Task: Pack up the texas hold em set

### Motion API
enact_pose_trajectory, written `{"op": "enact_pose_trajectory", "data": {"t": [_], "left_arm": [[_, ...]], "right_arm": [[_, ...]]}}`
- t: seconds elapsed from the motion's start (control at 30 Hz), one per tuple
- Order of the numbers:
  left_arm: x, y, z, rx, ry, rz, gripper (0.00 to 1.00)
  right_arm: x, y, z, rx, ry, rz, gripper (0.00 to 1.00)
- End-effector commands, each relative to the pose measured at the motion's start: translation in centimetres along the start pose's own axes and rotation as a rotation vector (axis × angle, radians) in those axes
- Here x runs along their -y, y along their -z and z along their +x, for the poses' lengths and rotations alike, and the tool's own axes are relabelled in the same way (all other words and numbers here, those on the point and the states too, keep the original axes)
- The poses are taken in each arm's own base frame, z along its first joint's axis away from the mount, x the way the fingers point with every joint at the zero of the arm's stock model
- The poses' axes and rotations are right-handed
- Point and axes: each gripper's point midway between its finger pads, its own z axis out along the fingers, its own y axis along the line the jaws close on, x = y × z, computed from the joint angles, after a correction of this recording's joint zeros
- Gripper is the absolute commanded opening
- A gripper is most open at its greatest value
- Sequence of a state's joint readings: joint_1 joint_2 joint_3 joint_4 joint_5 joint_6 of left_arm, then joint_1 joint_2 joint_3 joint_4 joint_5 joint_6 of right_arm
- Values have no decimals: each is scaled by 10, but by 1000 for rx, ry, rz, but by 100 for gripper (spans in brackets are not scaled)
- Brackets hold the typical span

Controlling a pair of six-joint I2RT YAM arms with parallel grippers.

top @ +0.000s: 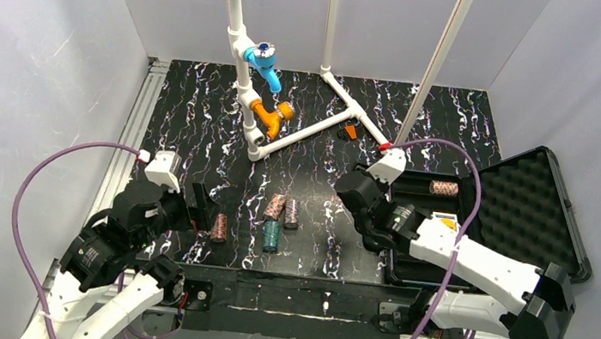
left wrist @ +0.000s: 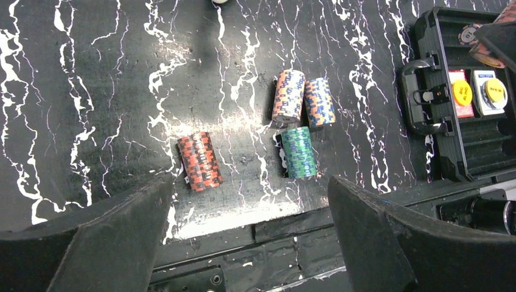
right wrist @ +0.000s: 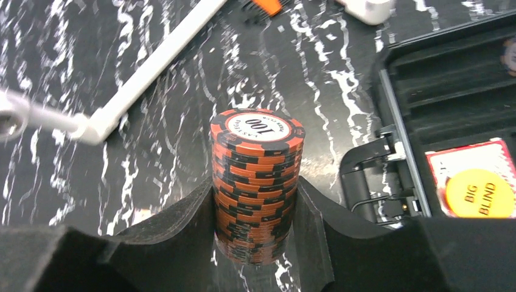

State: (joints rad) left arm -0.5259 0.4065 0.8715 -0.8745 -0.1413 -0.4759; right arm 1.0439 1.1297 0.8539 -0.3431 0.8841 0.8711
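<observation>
My right gripper [right wrist: 255, 204] is shut on an upright orange-and-black chip stack [right wrist: 257, 164] marked 100, held left of the open black case [right wrist: 426, 67]. In the top view the right gripper [top: 359, 204] sits at the case's [top: 503, 181] left edge. My left gripper [left wrist: 248, 182] is open and empty, well above a red-and-black chip roll [left wrist: 199, 161] lying on the table. An orange-blue roll [left wrist: 288, 96], a blue-orange roll [left wrist: 319, 102] and a green roll [left wrist: 299, 152] lie further right. One chip roll [top: 444, 187] lies inside the case.
A white pipe frame [top: 302, 131] with blue [top: 263, 63] and orange [top: 272, 116] fittings stands at the back. The case holds a card deck [left wrist: 463, 97] and yellow buttons, one reading BIG BLIND [right wrist: 479, 193]. Its foam-lined lid [top: 535, 207] lies open to the right.
</observation>
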Motion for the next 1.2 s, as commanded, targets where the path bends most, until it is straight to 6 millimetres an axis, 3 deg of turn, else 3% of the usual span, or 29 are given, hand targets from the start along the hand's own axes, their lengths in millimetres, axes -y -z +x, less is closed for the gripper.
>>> {"op": "enact_pose_trajectory", "data": {"t": [0.0,0.17,0.57,0.77,1.17], "left_arm": [[-2,-1,0,9,-3,-3,98],[-3,-1,0,15,1,-5,98],[-5,0,-1,26,6,-9,98],[-4,0,-1,23,5,-4,98],[-9,2,-3,45,16,-26,98]], "right_arm": [[27,-8,-53,164,-138,229,1],[68,-40,-54,77,-245,408,1],[141,-70,-49,11,-424,737,1],[160,-90,-36,-76,-540,738,1],[189,-120,-39,-120,-696,702,1]]}}
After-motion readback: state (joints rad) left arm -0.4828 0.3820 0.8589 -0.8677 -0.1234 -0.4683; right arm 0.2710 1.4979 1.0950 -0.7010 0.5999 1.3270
